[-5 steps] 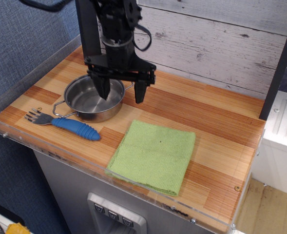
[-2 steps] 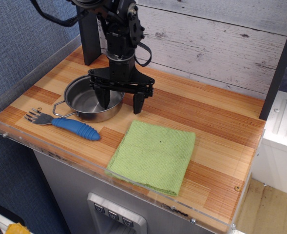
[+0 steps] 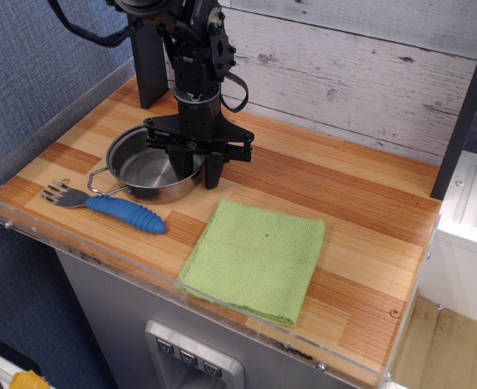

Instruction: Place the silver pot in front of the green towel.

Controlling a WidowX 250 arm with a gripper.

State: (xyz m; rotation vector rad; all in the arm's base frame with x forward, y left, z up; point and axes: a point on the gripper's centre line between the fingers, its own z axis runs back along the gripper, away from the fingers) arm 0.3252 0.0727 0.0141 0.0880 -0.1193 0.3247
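Observation:
The silver pot (image 3: 143,168) stands on the wooden table at the back left, with one wire handle pointing to the front left. The green towel (image 3: 254,258) lies flat to its right, near the front edge. My gripper (image 3: 198,173) points straight down over the pot's right rim. One finger is inside the pot and the other finger (image 3: 213,172) is outside it. The two have closed in on the rim. The pot still rests on the table.
A fork with a blue handle (image 3: 126,213) lies just in front of the pot. A clear acrylic rim (image 3: 76,239) runs along the table's front and right edges. A black post (image 3: 148,69) stands behind the pot. A plank wall is at the back.
The gripper has come down a little and its fingers have closed from wide open to partly open around the pot's right rim. Pot, towel and fork have not moved.

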